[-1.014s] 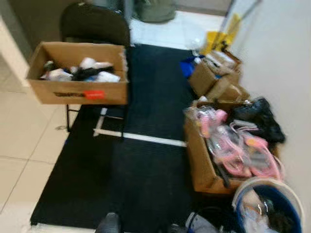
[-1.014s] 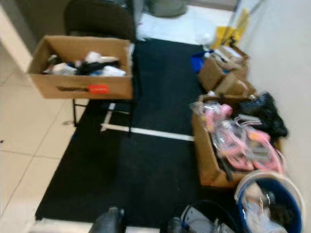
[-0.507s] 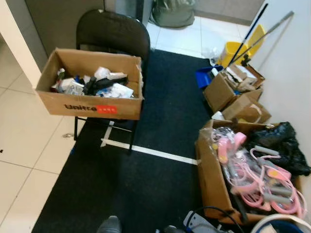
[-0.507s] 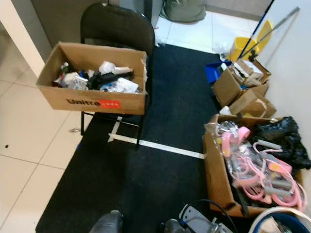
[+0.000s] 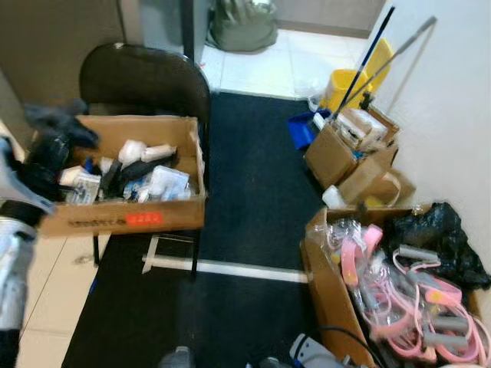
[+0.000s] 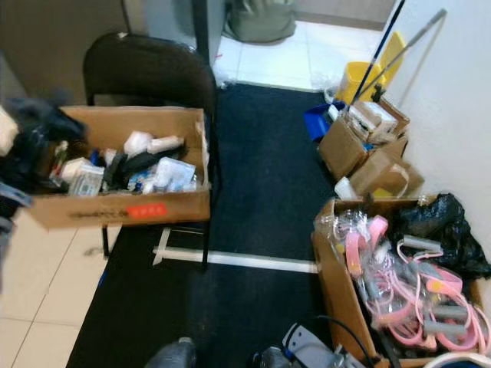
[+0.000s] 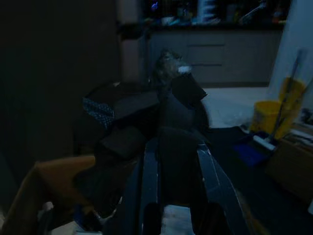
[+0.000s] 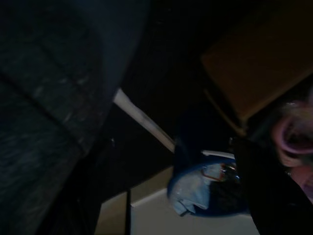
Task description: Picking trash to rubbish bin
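Observation:
A cardboard box of mixed trash sits on a black chair. My left arm is raised at the left, and its gripper hangs over the box's left end. It is shut on a dark crumpled piece of trash, which sticks out past the fingers. The same dark piece is blurred in the eye views. In the dark right wrist view, a blue rubbish bin with a light bag in it stands on the floor. Its white rim peeks in at the bottom right corner.
A black mat with a white tape line covers the floor. Along the right wall stand a box of pink tubes and straps with grey handles, a black bag, smaller boxes and a yellow mop bucket. Tiled floor lies at the left.
The camera has shifted as I move. My left arm has risen into view at the left with the dark piece in its gripper, above the box's left end.

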Tool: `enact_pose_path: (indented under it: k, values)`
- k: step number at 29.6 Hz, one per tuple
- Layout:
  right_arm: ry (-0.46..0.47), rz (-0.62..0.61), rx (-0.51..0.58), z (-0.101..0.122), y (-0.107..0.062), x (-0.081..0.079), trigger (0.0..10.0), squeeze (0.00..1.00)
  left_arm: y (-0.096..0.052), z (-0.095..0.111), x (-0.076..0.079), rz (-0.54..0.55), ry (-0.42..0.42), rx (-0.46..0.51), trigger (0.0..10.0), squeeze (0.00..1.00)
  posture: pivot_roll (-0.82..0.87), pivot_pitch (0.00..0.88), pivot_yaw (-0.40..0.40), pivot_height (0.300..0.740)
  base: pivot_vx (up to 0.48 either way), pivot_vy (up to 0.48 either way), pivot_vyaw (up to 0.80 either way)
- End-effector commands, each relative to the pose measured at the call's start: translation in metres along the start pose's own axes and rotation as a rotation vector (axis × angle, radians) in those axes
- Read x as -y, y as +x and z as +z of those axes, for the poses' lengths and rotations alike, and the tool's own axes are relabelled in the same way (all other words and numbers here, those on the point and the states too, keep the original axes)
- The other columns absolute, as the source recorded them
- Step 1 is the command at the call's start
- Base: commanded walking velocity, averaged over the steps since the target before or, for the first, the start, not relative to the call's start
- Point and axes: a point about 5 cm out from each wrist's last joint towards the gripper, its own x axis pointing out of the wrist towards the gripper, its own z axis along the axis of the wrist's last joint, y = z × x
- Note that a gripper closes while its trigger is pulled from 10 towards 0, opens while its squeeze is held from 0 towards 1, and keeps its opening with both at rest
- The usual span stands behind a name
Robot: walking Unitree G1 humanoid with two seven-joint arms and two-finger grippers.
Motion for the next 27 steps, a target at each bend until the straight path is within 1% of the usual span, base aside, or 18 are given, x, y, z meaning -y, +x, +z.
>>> enact_pose_path:
  k: [1,4,9,12,14,17,18,20,22,24,26,27]
  values:
    - [0.029,0.063,0.05,0.012,0.003,-0.017,10.0,0.0,-0.002,-0.006,0.002,-0.002,-0.005,-0.031,10.0,0.0,0.17,0.159,-0.033,0.74,0.33,0.0,0.0]
    - [0.03,0.066,0.05,0.012,0.003,-0.017,10.0,0.0,-0.004,-0.01,0.003,0.012,-0.018,-0.047,10.0,0.0,0.17,0.159,-0.033,0.74,0.324,0.0,0.0]
    - [0.027,0.068,0.052,0.012,0.003,-0.017,10.0,0.0,-0.009,-0.016,0.0,0.047,-0.023,-0.075,10.0,0.0,0.17,0.159,-0.033,0.74,0.326,0.0,0.0]
    - [0.024,0.069,0.055,0.012,0.003,-0.018,10.0,0.0,-0.017,-0.026,-0.009,0.11,-0.033,-0.109,10.0,0.0,0.18,0.158,-0.034,0.74,0.325,0.0,0.0]
    - [0.023,0.069,0.056,0.013,0.003,-0.018,10.0,0.0,-0.018,-0.027,-0.011,0.12,-0.038,-0.11,10.0,0.0,0.18,0.158,-0.034,0.74,0.322,0.0,0.0]
    - [0.021,0.07,0.057,0.013,0.003,-0.018,10.0,0.0,-0.023,-0.031,-0.021,0.182,-0.05,-0.127,10.0,0.0,0.18,0.153,-0.035,0.74,0.322,0.0,0.0]
    - [0.021,0.07,0.057,0.013,0.003,-0.018,10.0,0.0,-0.023,-0.031,-0.021,0.182,-0.05,-0.127,10.0,0.0,0.18,0.153,-0.035,0.74,0.322,0.0,0.0]
    - [0.019,0.07,0.057,0.013,0.003,-0.018,10.0,0.0,-0.026,-0.034,-0.031,0.237,-0.053,-0.147,10.0,0.0,0.18,0.153,-0.035,0.74,0.304,0.0,0.0]
    - [0.018,0.07,0.057,0.013,0.003,-0.018,10.0,0.0,-0.027,-0.035,-0.033,0.254,-0.061,-0.15,10.0,0.0,0.18,0.153,-0.035,0.74,0.296,0.0,0.0]
    - [0.015,0.069,0.057,0.013,0.003,-0.018,10.0,0.0,-0.029,-0.039,-0.039,0.307,-0.096,-0.172,10.0,0.0,0.18,0.152,-0.035,0.74,0.0,0.0,0.0]
    - [0.014,0.068,0.057,0.013,0.003,-0.018,10.0,0.0,-0.029,-0.041,-0.041,0.323,-0.111,-0.178,10.0,0.0,0.18,0.152,-0.035,0.74,0.0,0.0,0.0]
    - [0.014,0.068,0.057,0.013,0.003,-0.018,10.0,0.0,-0.03,-0.042,-0.04,0.32,-0.139,-0.169,10.0,1.0,0.18,0.152,-0.035,0.74,0.0,0.0,0.0]
